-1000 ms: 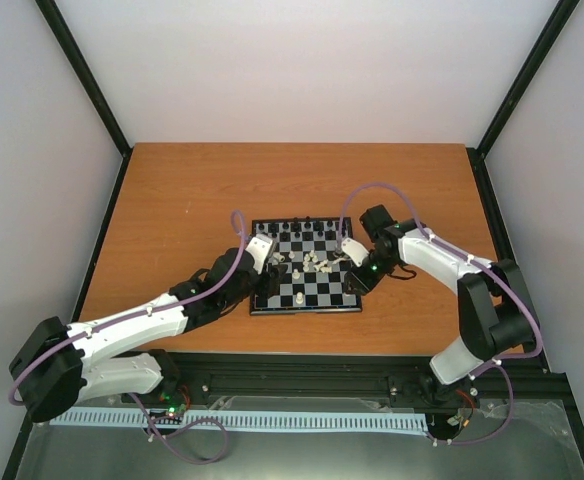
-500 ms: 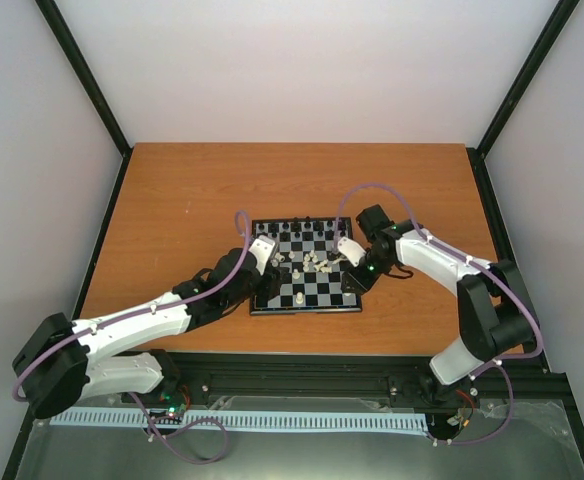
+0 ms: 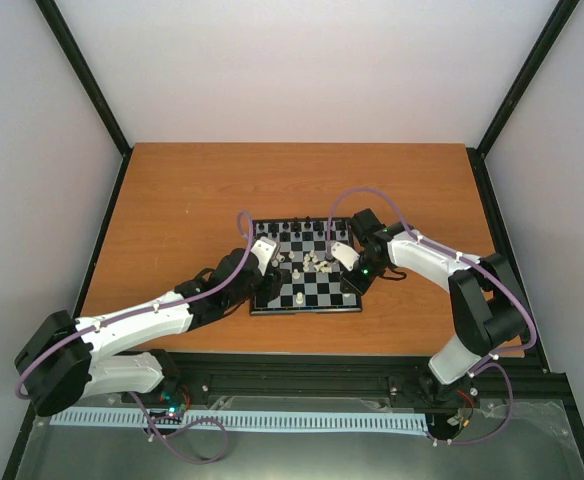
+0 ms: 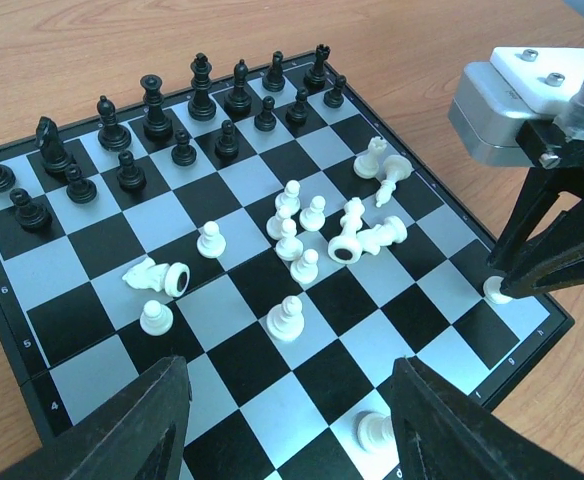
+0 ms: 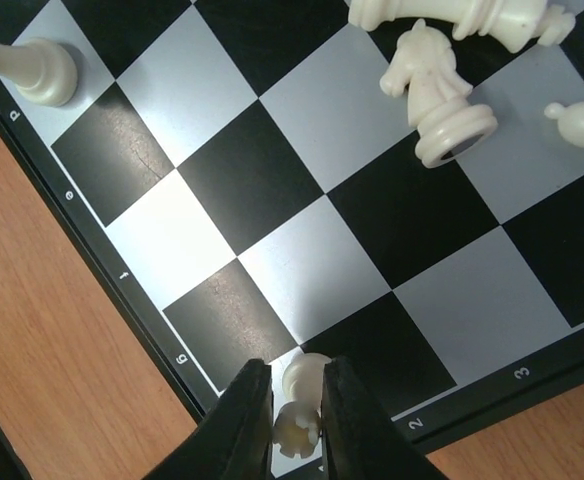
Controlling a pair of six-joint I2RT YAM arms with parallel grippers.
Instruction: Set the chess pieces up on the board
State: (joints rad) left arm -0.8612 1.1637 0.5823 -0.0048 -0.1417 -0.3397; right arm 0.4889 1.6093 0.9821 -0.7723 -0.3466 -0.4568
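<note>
On the brown wooden table (image 3: 172,200), the right gripper (image 5: 297,405) pinches an upright white piece (image 5: 305,378) on the board (image 4: 0,318), at its side facing the table's right edge, while the spread left gripper (image 4: 289,385) hovers nearer the toppled white pieces (image 4: 357,235) mid-board.

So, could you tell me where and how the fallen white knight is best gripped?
Take the knight across its narrow waist just above the base, coming straight down. It lies on its side, and another fallen piece crowds its head, so the base end is freer.
</note>
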